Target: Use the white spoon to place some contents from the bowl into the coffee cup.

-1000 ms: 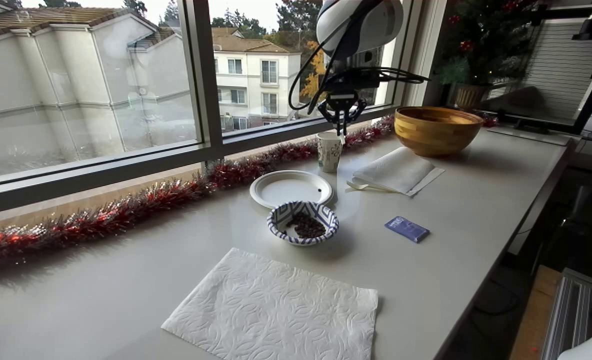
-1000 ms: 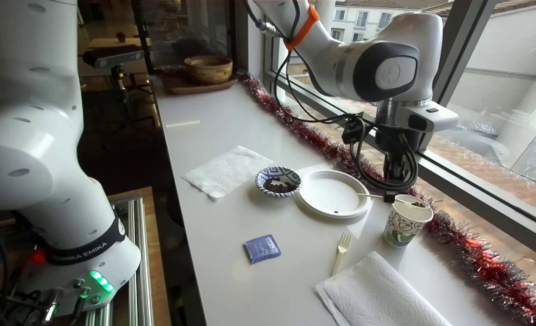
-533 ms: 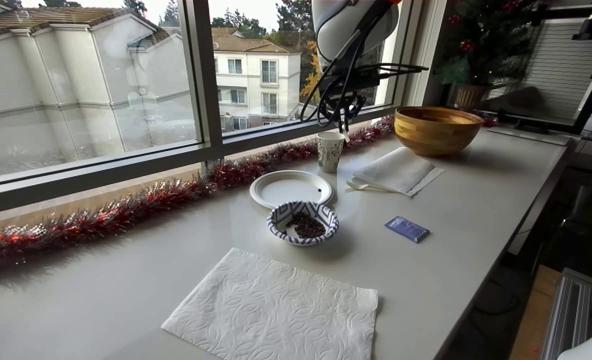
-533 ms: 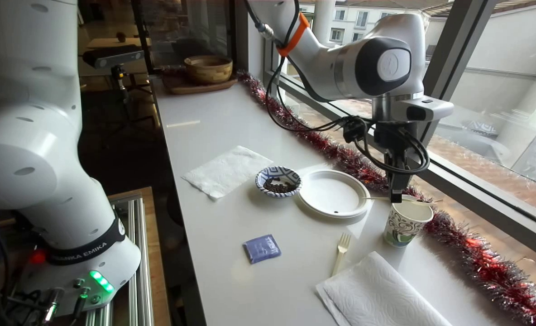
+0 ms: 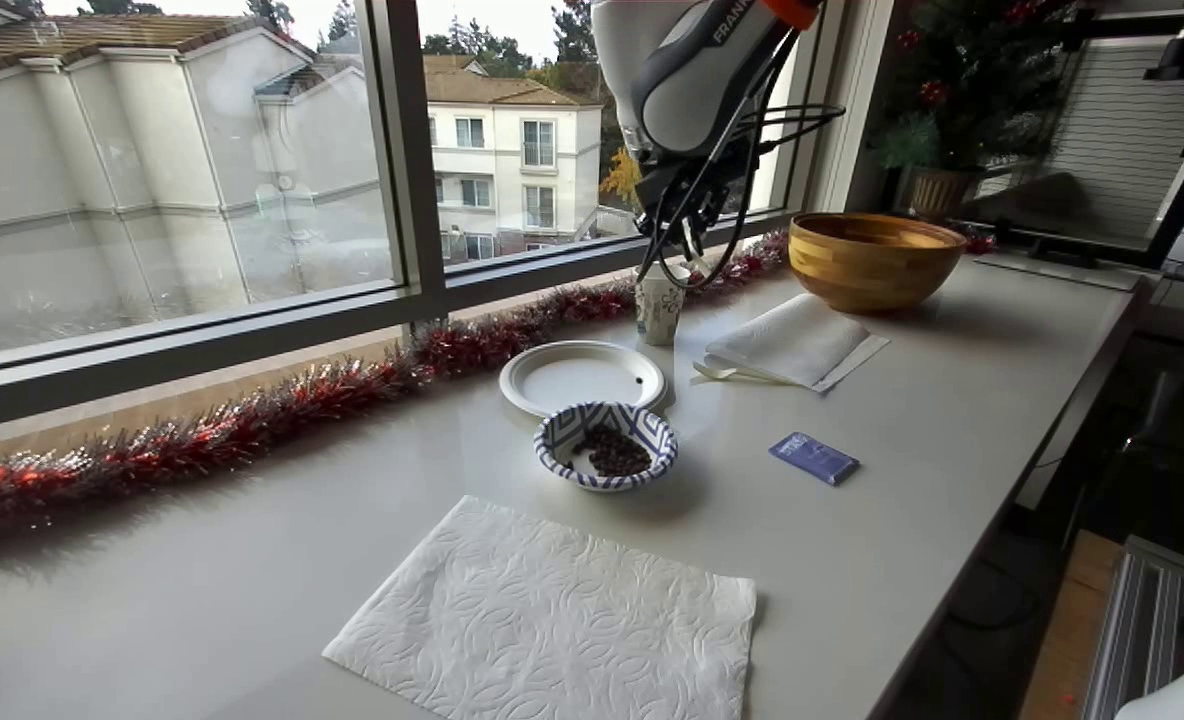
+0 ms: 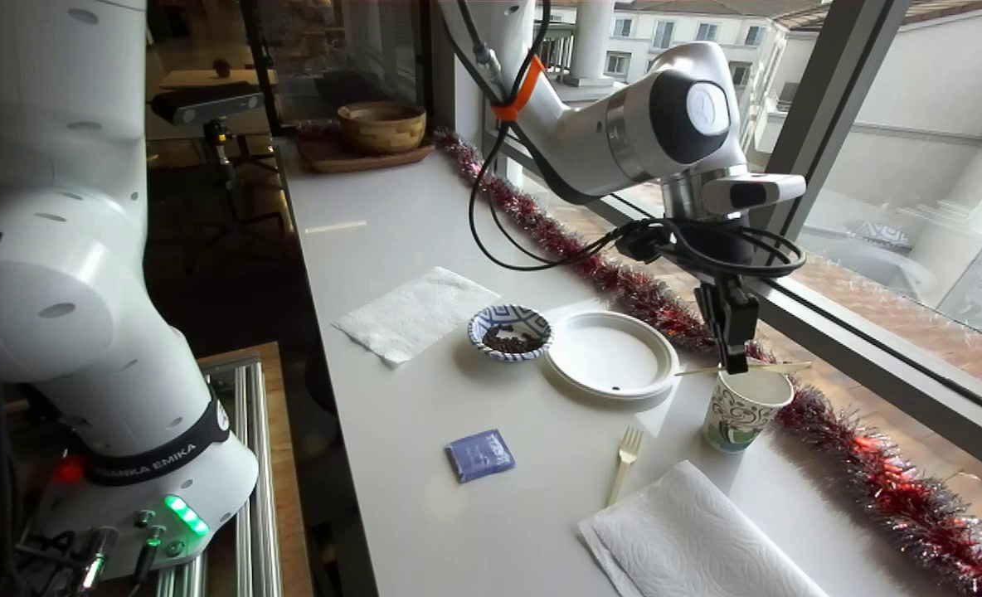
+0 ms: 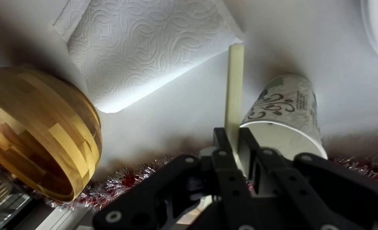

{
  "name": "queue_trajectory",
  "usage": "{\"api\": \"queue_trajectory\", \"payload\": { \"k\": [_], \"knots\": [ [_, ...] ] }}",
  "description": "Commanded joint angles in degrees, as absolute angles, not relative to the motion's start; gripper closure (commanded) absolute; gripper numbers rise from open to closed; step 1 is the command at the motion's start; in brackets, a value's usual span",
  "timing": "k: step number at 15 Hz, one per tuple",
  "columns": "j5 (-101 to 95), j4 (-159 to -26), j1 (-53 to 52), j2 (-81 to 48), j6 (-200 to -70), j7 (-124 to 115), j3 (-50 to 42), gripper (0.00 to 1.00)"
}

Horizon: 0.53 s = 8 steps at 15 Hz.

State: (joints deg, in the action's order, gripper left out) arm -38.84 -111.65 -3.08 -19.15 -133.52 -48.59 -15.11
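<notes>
My gripper [image 6: 736, 369] is shut on the handle of the white spoon [image 7: 235, 86]. It holds the spoon roughly level just above the rim of the coffee cup [image 6: 740, 419]. The spoon's head end [image 6: 789, 366] lies over the cup's mouth in an exterior view, and I see no dark bits on it. The cup is pale with a swirl pattern and stands upright; it also shows in the wrist view [image 7: 281, 102]. Its floor is hidden. The blue-and-white patterned bowl [image 5: 607, 482] holds dark brown contents [image 5: 620, 455], away from the gripper, beyond the plate.
A white plate [image 6: 611, 356] with one dark speck lies between bowl and cup. A fork [image 6: 622, 473], paper towels [image 6: 707, 539] and a blue packet [image 6: 480, 454] lie nearby. A wooden bowl [image 5: 872, 265] stands beyond the cup. Tinsel [image 6: 872, 473] runs along the window.
My gripper has tilted and turned the spoon over the cup. The dark bits seen at the spoon's head a second ago no longer show. The cup and bowl have not moved.
</notes>
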Motion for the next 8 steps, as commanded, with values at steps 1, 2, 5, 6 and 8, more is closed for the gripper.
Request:
{"api": "queue_trajectory", "payload": {
  "k": [1,2,5,6,8],
  "knots": [
    [-47.27,-112.07,-4.55,-19.85,-131.21,-53.16,-14.84,0.97],
    [-49.23,-112.34,-4.7,-19.91,-130.73,-53.82,-14.5,0.97],
    [-55.47,-113.18,-5.16,-20.22,-129.24,-55.91,-13.42,0.97],
    [-56.97,-113.38,-5.09,-20.26,-128.75,-56.35,-12.87,0.97],
    [-59.13,-113.55,-4.72,-20.29,-127.88,-57.24,-11.71,0.97]
  ]
}}
